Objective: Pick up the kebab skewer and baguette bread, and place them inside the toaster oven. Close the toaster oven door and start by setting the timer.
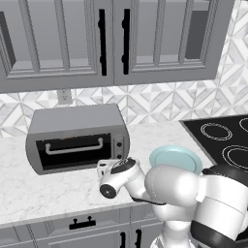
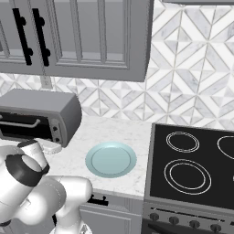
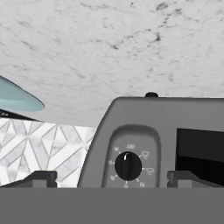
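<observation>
Between open fingertips (image 3: 111, 179), toaster oven (image 3: 148, 131) knob (image 3: 127, 166).

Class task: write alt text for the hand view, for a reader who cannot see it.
The toaster oven appears upside down and close, a black control knob centred between the open gripper tips. The marble counter lies above, with a pale blue plate at left.

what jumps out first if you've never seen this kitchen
The grey toaster oven on the marble counter, door shut, under the wall cabinets. The white arm reaches toward its control panel, the open gripper facing a black knob. A pale teal plate lies beside the black stovetop.
</observation>
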